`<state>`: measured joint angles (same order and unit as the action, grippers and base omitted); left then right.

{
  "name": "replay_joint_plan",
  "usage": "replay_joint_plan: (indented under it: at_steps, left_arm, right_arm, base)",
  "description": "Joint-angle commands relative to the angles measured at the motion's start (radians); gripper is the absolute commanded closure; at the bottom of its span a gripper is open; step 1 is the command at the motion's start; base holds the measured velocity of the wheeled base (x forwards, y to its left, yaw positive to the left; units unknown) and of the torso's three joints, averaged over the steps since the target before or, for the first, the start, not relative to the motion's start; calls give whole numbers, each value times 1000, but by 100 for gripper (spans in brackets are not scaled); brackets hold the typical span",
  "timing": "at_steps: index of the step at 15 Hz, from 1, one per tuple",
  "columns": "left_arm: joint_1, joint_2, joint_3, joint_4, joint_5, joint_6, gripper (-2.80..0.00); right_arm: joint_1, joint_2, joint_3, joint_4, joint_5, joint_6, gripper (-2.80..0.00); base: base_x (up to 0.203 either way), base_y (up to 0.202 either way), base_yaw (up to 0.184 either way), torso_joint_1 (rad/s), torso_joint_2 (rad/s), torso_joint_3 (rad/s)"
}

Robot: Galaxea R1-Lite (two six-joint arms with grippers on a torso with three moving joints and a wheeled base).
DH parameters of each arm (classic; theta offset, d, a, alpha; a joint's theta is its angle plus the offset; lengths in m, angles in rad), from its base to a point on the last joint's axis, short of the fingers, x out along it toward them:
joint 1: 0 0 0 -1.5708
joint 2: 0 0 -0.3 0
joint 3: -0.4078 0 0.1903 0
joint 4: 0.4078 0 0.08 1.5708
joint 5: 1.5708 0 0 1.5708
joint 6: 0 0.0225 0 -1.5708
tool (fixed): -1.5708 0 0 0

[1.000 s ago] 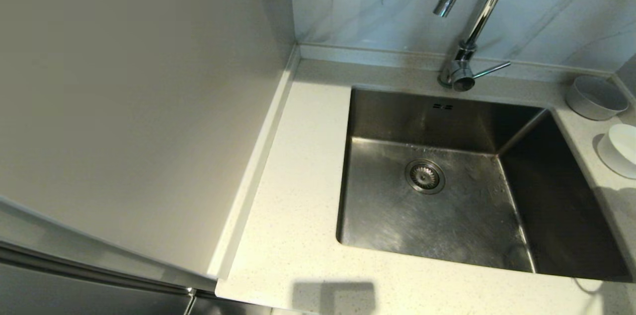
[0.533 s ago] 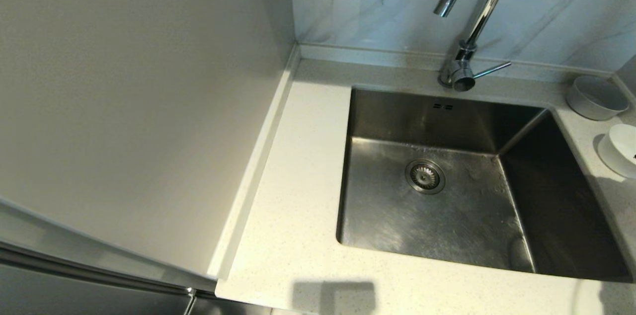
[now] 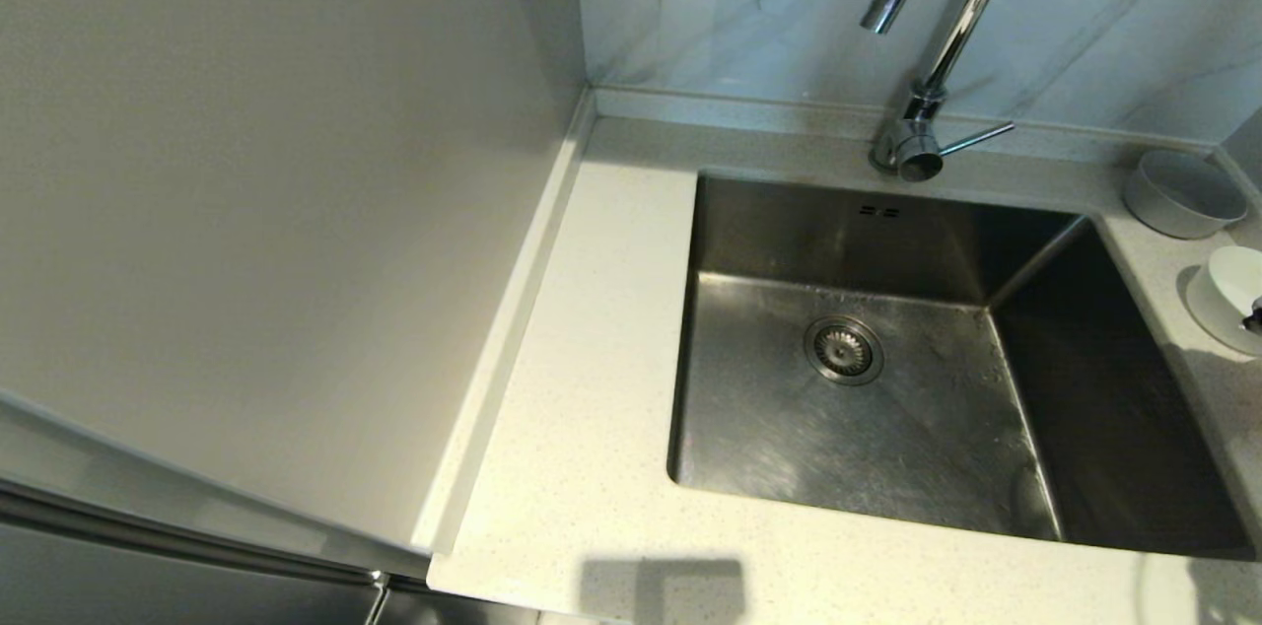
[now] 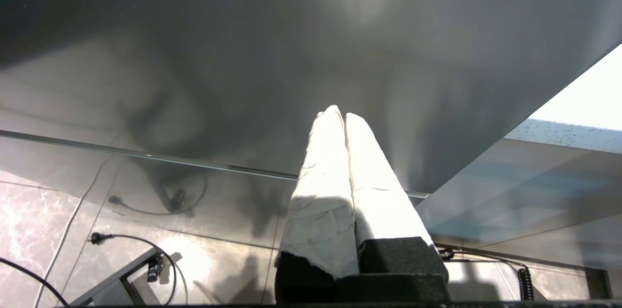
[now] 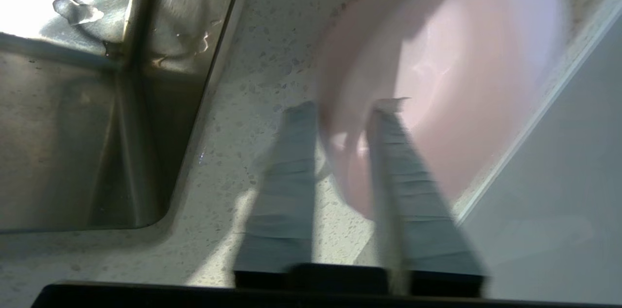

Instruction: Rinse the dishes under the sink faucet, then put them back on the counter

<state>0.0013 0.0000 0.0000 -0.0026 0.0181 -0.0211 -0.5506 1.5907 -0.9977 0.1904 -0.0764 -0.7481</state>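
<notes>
- Pale pink bowl (image 5: 452, 70), round, smooth and glossy, on the speckled stone worktop (image 5: 272, 55) beside the sink's (image 5: 73, 128) right edge
- Right gripper (image 5: 340, 109) narrowly parted, straddling its rim
- Left gripper (image 4: 338, 116) pressed closed, parked below the worktop

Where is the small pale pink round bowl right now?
The pale pink bowl sits on the counter beside the sink, its rim between the right gripper's fingers.
</notes>
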Motion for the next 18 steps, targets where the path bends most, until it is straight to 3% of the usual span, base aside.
replay_joint_plan:
  at_steps: [1,7,10,13,14,18]
  left_arm:
    - [0,-3,0,0,0,0,0]
    - [0,-3,0,0,0,0,0]
    - [0,-3,0,0,0,0,0]
    - [0,-3,0,0,-1,0,0]
    - [0,-3,0,0,0,0,0]
    - [0,-3,0,0,0,0,0]
  right_arm:
    - [0,6,-5,1,-3,0,-280]
    - [0,-70,-16,-53,3,6,-280]
    - [7,-169,-8,-53,52,6,-280]
    - [87,-231,-2,-56,84,55,-280]
    - [126,-258,-6,-57,85,83,0]
    - [243,-384,0,-57,85,190,0]
  base:
    - [0,0,0,0,0,0]
    - [0,0,0,0,0,0]
    - [0,0,0,0,0,0]
    - [0,0,0,0,0,0]
    - [0,0,0,0,0,0]
    - [0,0,0,0,0,0]
